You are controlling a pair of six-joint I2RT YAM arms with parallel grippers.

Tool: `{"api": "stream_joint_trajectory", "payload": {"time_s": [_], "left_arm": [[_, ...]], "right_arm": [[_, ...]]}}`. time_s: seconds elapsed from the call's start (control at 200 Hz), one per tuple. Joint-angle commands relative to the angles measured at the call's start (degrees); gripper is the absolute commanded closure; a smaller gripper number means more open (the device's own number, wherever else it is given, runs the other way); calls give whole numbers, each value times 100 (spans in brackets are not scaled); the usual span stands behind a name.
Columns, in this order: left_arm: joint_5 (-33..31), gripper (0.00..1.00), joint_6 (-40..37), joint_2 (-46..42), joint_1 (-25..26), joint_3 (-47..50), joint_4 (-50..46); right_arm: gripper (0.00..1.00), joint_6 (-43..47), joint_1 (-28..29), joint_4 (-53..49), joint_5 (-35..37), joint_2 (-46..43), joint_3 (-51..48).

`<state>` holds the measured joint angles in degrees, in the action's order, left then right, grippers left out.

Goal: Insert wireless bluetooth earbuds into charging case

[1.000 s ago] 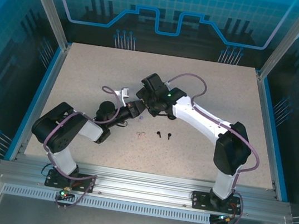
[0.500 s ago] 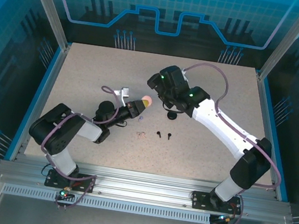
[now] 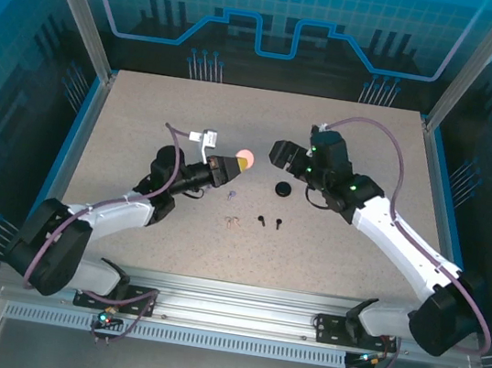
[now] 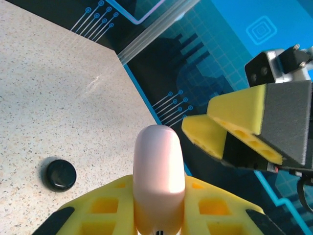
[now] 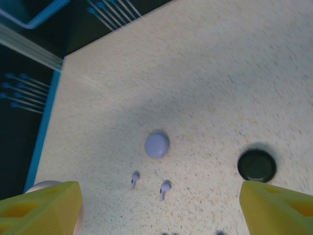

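Note:
My left gripper [image 4: 159, 198] is shut on a pale pink charging case [image 4: 159, 171], held on edge above the table [image 3: 144, 123]; from above the case [image 3: 244, 159] sticks out of the gripper [image 3: 228, 168]. Just right of it my right gripper [image 3: 280, 153] hangs open and holds nothing. Its yellow fingers [image 4: 230, 125] show close beside the pink case. Under the left gripper lie a lavender case [image 5: 157, 144] and two lavender earbuds [image 5: 134, 178] [image 5: 165, 188]. A black case [image 3: 283, 190] rests on the table, with two black earbuds [image 3: 260, 220] [image 3: 277, 220] and pale pink earbuds [image 3: 231, 220] nearer me.
Blue rails edge the table on the left [image 3: 72, 140] and right [image 3: 443, 195], with glass walls behind. The black case [image 5: 256, 165] sits close to the right finger [image 5: 279, 203] in the right wrist view.
My right gripper has drawn back to the right, away from the pink case, and opened wider. The left arm has risen, still holding the pink case.

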<state>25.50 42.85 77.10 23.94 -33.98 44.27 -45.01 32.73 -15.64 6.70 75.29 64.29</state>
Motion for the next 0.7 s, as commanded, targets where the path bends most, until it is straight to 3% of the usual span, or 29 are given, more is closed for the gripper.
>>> {"api": "stream_joint_trajectory", "payload": {"time_s": [0.0,0.295,0.695], "left_arm": [[563,100,-471,-140,-158,-282,-855],[1166,100,-286,3,-379,-348,-445],[1347,100,72,259,-417,-385,75]], "right_arm": [[15,935,-249,1140,-1143,-220,-312],[19,1343,-377,1721,-2958,146,-332],[23,1453,-131,1704,-2930,598,-417]]}}
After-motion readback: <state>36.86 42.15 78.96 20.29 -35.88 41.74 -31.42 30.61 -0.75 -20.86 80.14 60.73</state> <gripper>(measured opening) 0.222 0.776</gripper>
